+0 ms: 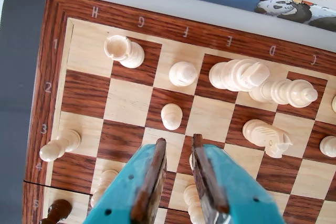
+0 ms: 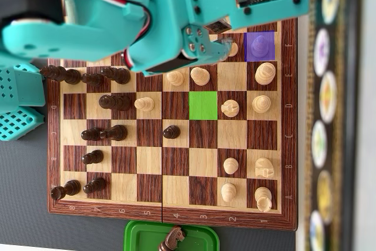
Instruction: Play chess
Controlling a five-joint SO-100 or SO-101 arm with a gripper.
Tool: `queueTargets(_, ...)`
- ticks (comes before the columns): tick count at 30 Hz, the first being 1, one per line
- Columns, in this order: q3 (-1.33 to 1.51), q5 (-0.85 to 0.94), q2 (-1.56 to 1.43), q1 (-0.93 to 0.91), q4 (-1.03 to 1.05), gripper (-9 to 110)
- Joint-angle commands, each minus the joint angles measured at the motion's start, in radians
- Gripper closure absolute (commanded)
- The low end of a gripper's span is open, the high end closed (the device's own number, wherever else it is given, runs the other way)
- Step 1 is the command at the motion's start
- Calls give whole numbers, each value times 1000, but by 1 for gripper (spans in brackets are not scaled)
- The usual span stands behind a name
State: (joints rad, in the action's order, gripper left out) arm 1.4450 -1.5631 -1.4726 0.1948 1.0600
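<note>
Wooden brown-and-cream chessboard [image 2: 170, 207] flat on dark grey table [image 2: 35, 227], green plastic tray [image 2: 141, 236] at its near edge. Teal pincer [image 1: 176, 145] narrowly parted, empty, hovering over row three.

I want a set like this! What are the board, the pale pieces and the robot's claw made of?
The board looks like wood: grain lines show, with a slight sheen. The pale pieces look like smooth light wood, though plastic is possible. The gripper looks like matte teal plastic, probably printed, with brown liners inside its fingers.
</note>
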Motion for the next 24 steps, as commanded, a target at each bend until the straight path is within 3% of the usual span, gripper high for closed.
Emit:
queueTargets(1,-98,23,17,0,25,92)
queueTargets(24,-247,23,181,11,28,87)
